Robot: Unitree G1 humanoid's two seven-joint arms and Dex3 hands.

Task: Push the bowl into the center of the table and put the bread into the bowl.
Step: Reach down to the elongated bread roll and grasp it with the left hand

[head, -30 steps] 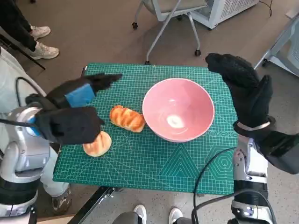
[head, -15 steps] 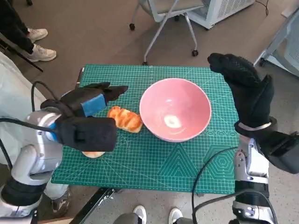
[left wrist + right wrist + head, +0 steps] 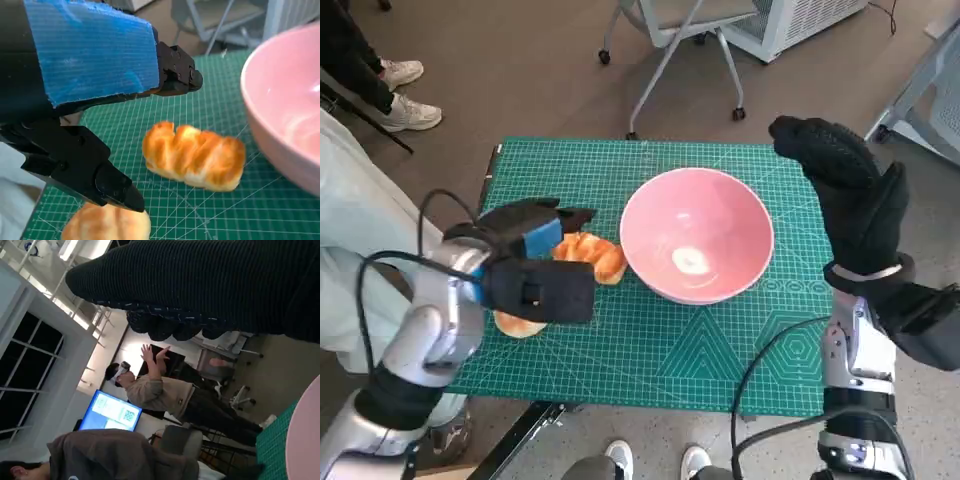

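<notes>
A pink bowl (image 3: 697, 234) (image 3: 287, 127) stands near the middle of the green cutting mat (image 3: 650, 340), slightly right of centre. A long braided bread (image 3: 592, 255) (image 3: 194, 156) lies just left of the bowl. A second, rounder bread (image 3: 518, 324) (image 3: 106, 224) lies near the mat's left front, mostly hidden in the head view. My left hand (image 3: 532, 262) (image 3: 90, 90) hovers over both breads with fingers spread, holding nothing. My right hand (image 3: 848, 205) is raised upright beside the bowl's right side, open and apart from it.
An office chair (image 3: 680, 30) on castors stands beyond the table's far edge. A person's shoes (image 3: 405, 90) show at the far left, and feet (image 3: 612, 462) below the table's near edge. The right wrist view shows people (image 3: 170, 395) in the room.
My left hand has moved right and down toward the braided bread, covering more of the round bread. The right hand and the bowl have stayed put.
</notes>
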